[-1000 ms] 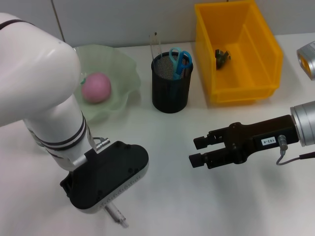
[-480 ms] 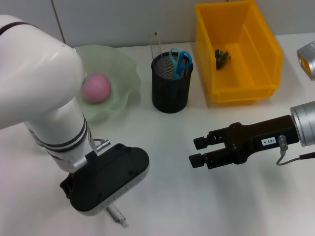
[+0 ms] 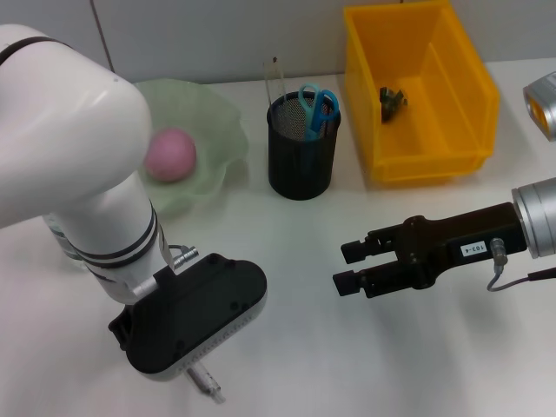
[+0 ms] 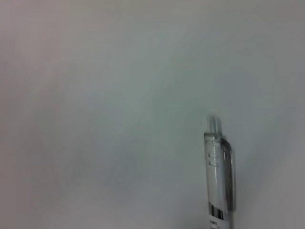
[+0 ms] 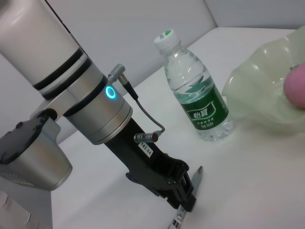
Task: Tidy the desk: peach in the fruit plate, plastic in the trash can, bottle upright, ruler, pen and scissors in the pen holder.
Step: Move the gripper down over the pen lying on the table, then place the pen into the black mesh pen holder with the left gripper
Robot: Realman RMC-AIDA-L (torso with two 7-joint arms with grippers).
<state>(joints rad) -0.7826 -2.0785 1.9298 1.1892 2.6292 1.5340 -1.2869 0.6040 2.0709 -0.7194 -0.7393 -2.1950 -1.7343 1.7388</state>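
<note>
Left gripper (image 5: 183, 200) is low over the white desk (image 3: 287, 261) at the near-left, black matte body pointing down; in the right wrist view its fingers look closed on the pen (image 4: 219, 167), a clear plastic barrel with a clip and click button, button end poking out below the gripper in the head view (image 3: 207, 380). Whether the pen is off the desk or just touching it, can't tell. Right gripper (image 3: 347, 267) hovers over bare desk at centre-right, black blocky fingers parted by a wide gap, nothing between them, touching nothing. Behind the left arm: clear ribbed plastic bottle (image 5: 195, 90) with green label and white cap, standing upright, just beside the fruit plate (image 3: 213, 130). The plate is translucent pale green with a wavy rim; the peach (image 3: 169, 155), pink, round, matte, sits inside it. Pen holder (image 3: 301, 148) is a black mesh cylinder, mid-back of desk, right of the plate; the scissors (image 3: 317, 109) with blue handles stand in it, handles up, plus a thin clear upright strip that is probably the ruler (image 3: 274, 80). Trash can (image 3: 452, 104) is a glossy yellow open-top plastic bin at back right, with a small dark crumpled piece of plastic (image 3: 391, 101) on its floor.
</note>
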